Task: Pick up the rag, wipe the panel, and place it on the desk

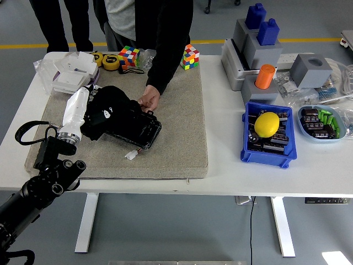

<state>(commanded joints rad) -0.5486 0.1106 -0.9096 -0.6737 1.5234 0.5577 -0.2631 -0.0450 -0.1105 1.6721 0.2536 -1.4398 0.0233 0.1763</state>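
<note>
A black rag [113, 102] lies bunched on the left end of a glossy black panel [140, 130], which rests on a grey felt mat [176, 138]. My left hand [88, 113], white with a black arm rising from the lower left, is shut on the rag and presses it onto the panel. Its fingertips are buried in the cloth. A person at the far side steadies the panel's far right corner with one hand [149, 99]. My right arm is out of the picture.
Two colour cubes [128, 55] [190, 56] sit at the mat's far edge, with a white box [71, 74] at far left. To the right are a blue bin [268, 157] with a yellow lemon [267, 124], grey blocks [253, 49] and a parts dish [322, 122].
</note>
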